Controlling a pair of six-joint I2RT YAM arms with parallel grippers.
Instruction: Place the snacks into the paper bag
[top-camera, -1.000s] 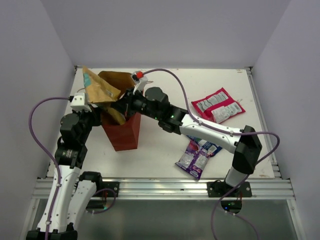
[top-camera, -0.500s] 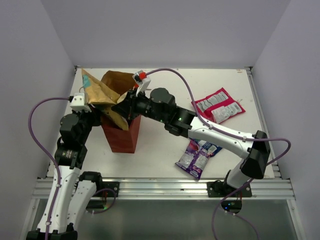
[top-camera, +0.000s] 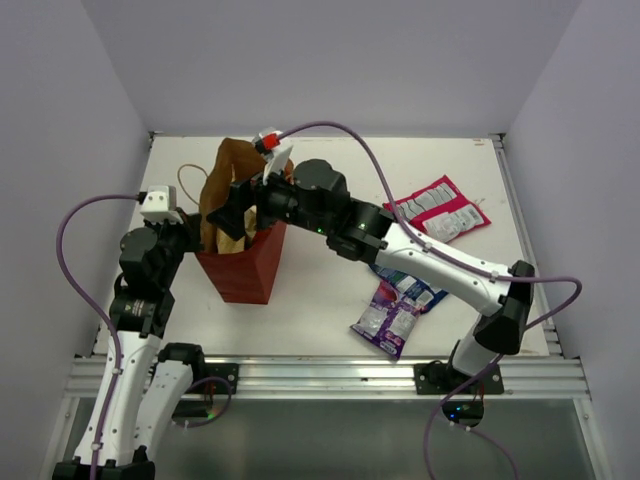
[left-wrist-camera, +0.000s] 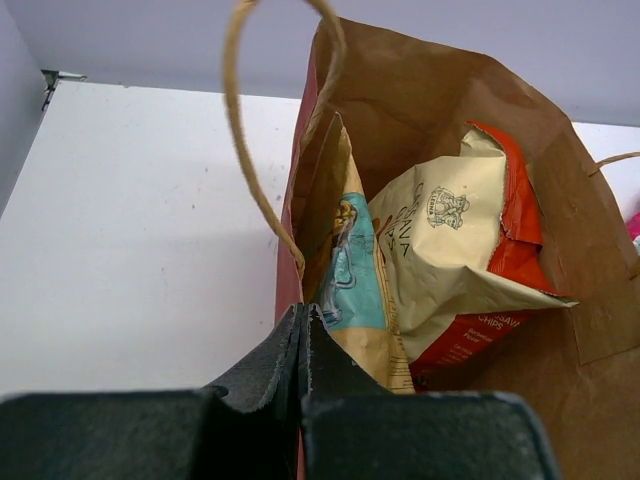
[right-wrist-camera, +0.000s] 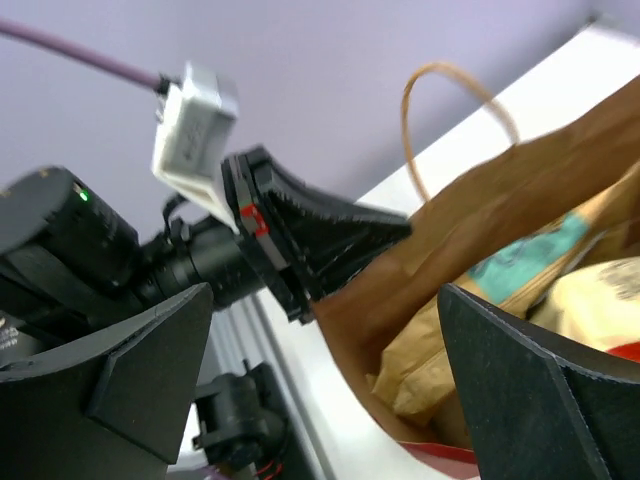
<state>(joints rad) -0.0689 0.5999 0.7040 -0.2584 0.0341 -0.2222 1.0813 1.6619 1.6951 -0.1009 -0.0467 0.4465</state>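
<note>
The tan packet (left-wrist-camera: 440, 250) lies beside the orange-red packet (left-wrist-camera: 522, 215) inside the paper bag (left-wrist-camera: 420, 100).

One tall red paper bag (top-camera: 243, 275), brown kraft inside, stands on the single white counter (top-camera: 330, 165). It carries two thin cord loop handles (left-wrist-camera: 229, 100).

Inside the bag are two flat foil packets: one tan-brown packet with a teal patch (left-wrist-camera: 355, 285) and one large orange-red packet (left-wrist-camera: 520, 225).

To the right of the bag, three more packets lie on the counter: one pink-magenta packet (top-camera: 425, 200), one blue-white packet (top-camera: 414, 292) and one purple-silver packet (top-camera: 385, 322). A silvery crinkled piece (top-camera: 455, 225) on the pink-magenta packet's near corner may be a sixth; I cannot tell.

There are two white-and-black robot arms: the left arm (top-camera: 135, 300) left of the bag and the right arm (top-camera: 440, 262) right of it.
</note>
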